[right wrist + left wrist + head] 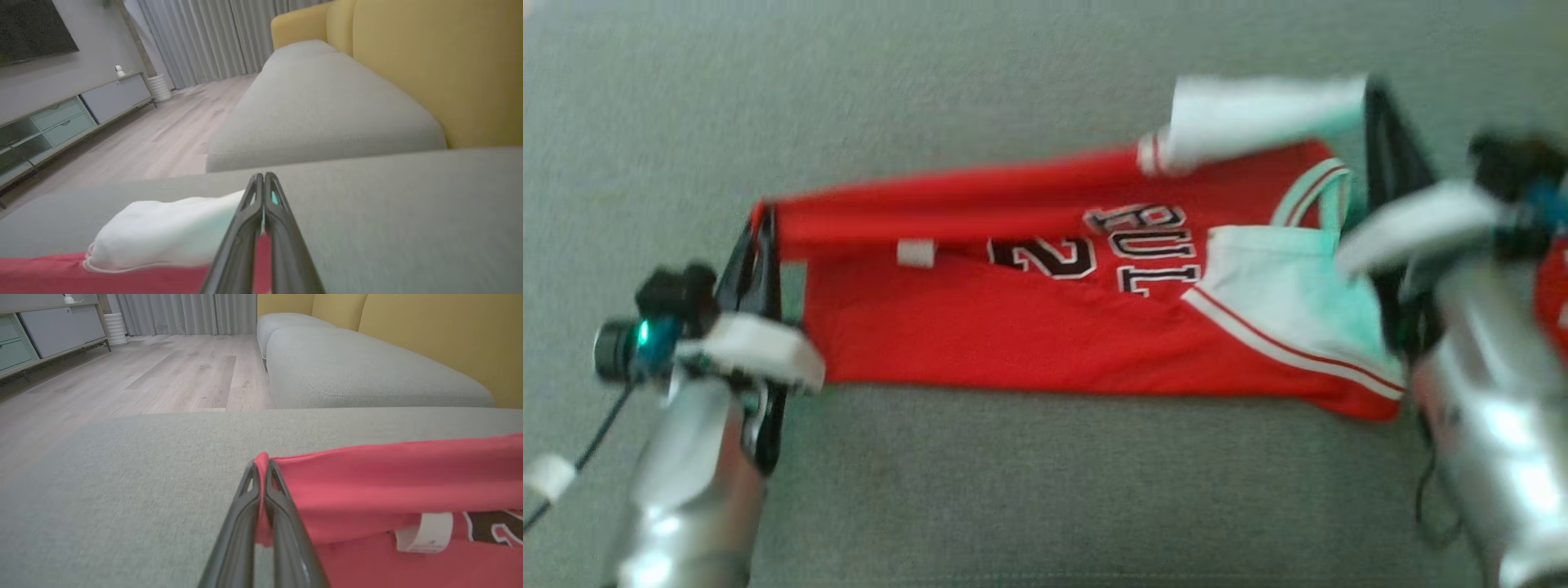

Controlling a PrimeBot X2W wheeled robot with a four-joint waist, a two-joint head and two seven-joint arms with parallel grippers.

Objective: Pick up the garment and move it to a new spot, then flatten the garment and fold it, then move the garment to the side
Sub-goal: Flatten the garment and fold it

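So, left gripper (261,463) clamped on jersey (1013,335) hem corner, right gripper (264,177) clamped on its white shoulder edge, holding the far side raised, likely for a fold; rest lies flat on grey cushion (1013,490), yellow backrest (449,61) beyond.

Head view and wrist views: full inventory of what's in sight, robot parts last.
jersey: one, red and white, across the near cushion
label: one, white, on the jersey
seat cushions: several, grey, under and beyond the jersey
back cushions: several, yellow, behind the seats
floor: one, pale wood, beside the seats
curtains: one set, grey, at the back
cabinet: one, grey and green, across the floor
left tool: one, dark, shut on the jersey's hem
right tool: one, dark, shut on the jersey's white end
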